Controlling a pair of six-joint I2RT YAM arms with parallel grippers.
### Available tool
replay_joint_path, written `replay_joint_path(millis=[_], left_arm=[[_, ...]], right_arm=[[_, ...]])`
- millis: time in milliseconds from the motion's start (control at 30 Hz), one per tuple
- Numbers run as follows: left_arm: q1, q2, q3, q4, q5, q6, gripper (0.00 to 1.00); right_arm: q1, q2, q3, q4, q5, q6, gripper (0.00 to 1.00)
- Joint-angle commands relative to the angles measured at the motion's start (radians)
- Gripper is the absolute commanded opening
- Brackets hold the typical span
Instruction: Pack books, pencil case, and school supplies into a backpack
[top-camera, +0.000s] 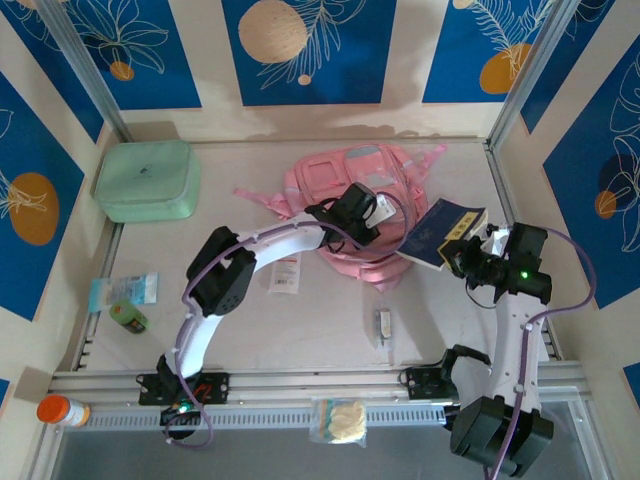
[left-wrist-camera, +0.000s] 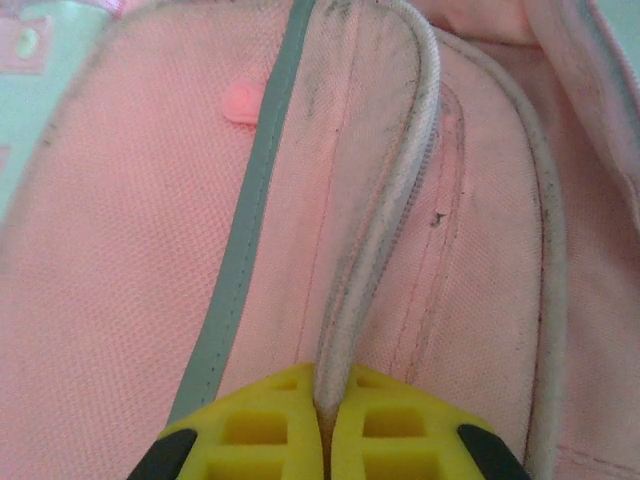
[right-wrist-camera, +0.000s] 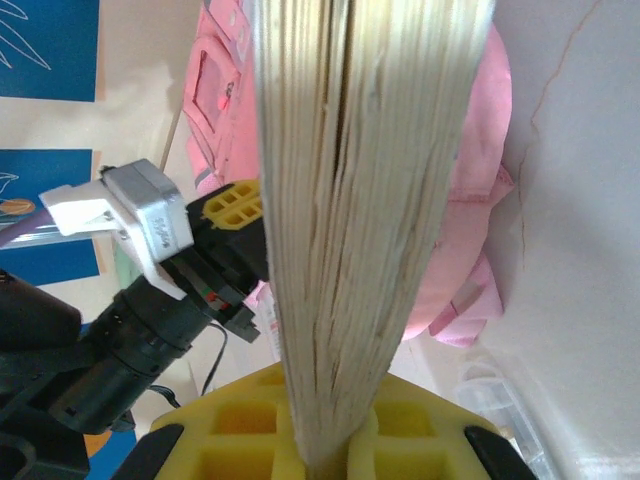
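Far left on the worktop (top-camera: 300, 335), close to the wall: big mint-green rounded zip case (top-camera: 147, 180). Nearer, by the left edge: teal packet (top-camera: 135, 288) lying flat, small green oblong item (top-camera: 128, 318) just beside it. At the near left corner: orange-capped bottle (top-camera: 62, 410). On the front rail (top-camera: 260, 385): clear bag (top-camera: 340, 421) of pale yellow stuff. Behind: blue wall panels (top-camera: 300, 50) with white leaves and gold discs.

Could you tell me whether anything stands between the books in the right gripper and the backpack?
Nothing loose lies between the books, held by the right gripper, and the backpack. The left gripper, shut on the zipper edge, sits close beside their way in.
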Motion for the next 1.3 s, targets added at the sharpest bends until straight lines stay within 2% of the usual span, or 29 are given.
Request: replay_joint_path(millis=[0,300,467,533,633,800,933,1100,1167,1267], left_arm=[[0.023,-0.124,0.013,0.040,-0.048,-0.010,0.00],[0.072,-0.208,0.059,0.048,0.049,-0.069,0.00],[0.085,-0.240,0.087,0.045,0.077,-0.095,0.00],[0.097,-0.249,0.090,0.041,0.134,-0.126,0.00],[0.109,-0.259,0.082,0.069,0.187,-0.161,0.00],[0.118,-0.264,0.104,0.068,0.191,-0.179,0.00],[0.130,-0.256,0.111,0.094,0.241,-0.243,0.00],[0.135,-0.256,0.118,0.105,0.240,-0.279,0.00],[0.137,-0.249,0.124,0.108,0.264,-0.289,0.00],[0.140,-0.239,0.127,0.101,0.254,-0.299,0.00]], right_arm=[[-0.006,-0.038,0.032,-0.084,0.009,-0.019,0.00],[0.020,-0.133,-0.021,-0.137,0.024,-0.025,0.00],[0.120,-0.077,-0.109,0.060,-0.121,0.068,0.00],[0.198,-0.025,-0.125,0.169,-0.161,0.101,0.00],[0.324,0.057,-0.144,0.367,-0.157,0.150,0.00],[0.414,0.296,-0.099,0.662,-0.201,0.194,0.00],[0.421,0.490,-0.053,0.796,-0.209,0.198,0.00],[0.418,0.744,0.056,0.919,-0.226,0.211,0.00],[0.423,0.836,0.124,0.890,-0.212,0.178,0.01],[0.411,0.914,0.194,0.828,-0.147,0.130,0.19]])
